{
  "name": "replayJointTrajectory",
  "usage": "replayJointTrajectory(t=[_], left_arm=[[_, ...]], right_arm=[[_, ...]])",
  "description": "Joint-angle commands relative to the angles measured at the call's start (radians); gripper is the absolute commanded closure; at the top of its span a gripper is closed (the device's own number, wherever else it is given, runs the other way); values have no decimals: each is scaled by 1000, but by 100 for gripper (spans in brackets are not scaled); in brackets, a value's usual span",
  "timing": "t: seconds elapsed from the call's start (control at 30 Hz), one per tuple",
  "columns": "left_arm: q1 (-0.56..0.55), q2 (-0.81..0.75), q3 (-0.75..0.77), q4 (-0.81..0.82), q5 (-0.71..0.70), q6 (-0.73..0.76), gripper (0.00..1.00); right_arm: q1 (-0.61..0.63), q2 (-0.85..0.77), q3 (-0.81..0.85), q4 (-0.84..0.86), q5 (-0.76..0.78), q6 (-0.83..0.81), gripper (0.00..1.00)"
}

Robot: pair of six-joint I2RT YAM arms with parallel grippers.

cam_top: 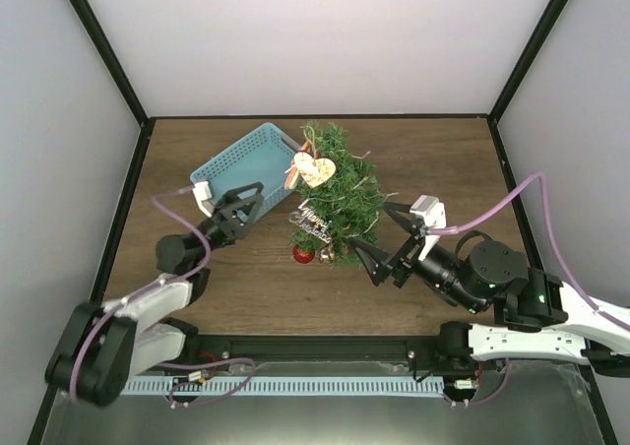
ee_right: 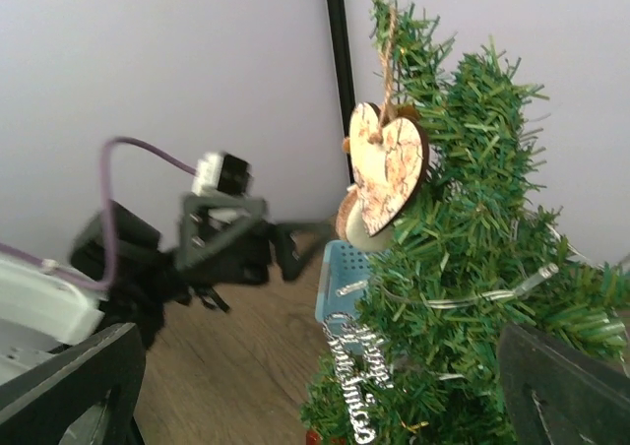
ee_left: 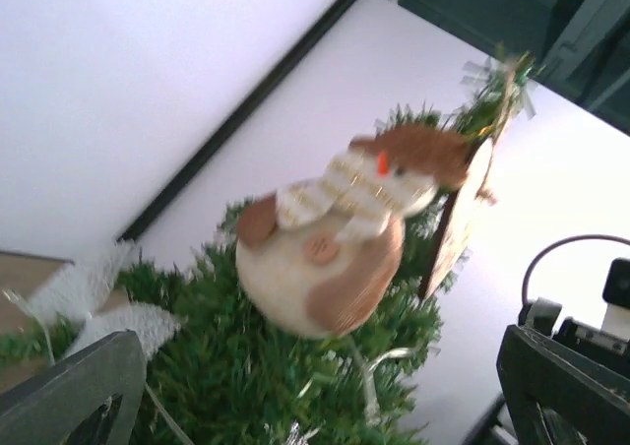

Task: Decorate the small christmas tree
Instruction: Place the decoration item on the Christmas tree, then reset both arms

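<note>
Our left gripper is released, the snowman ahead of its 2 fingers on the small christmas tree; our right gripper is released too.

We count one small christmas tree, one light-blue basket and one wooden table. Ornament tally comes to six, one of each kind: one wooden heart, one snowman, one red ball, one shiny bell, one silver script sign and one white star; we also note one pale garland strand, as far as we can tell. We log two grippers: one left gripper and one right gripper.
</note>
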Motion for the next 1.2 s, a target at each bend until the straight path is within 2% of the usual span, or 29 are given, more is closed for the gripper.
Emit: replayJointTrajectory(t=[0.0,0.07,0.13,0.23,0.37,0.53,0.87,1.17], left_arm=[[54,-293,86,-504,-38,188,0],[52,-473,230,-976,-148,444,0],[52,-554,372,-1322,-263,591,0],[52,-573,600,-1683,-381,716,0],[52,-550,775,-1989,-348,786,0],[52,-645,779,-2056,-205,753,0],[53,-821,707,-2038,-186,665,0],[52,-862,631,-1992,-150,615,0]], right_arm=[[5,-5,59,-91,67,58,0],[5,0,81,-141,95,104,0],[4,-7,96,-179,101,133,0],[5,-53,94,-204,97,157,0],[5,-128,93,-246,158,266,0],[5,-205,103,-378,239,411,0],[5,-183,99,-547,274,530,0],[5,-218,84,-568,265,577,0]])
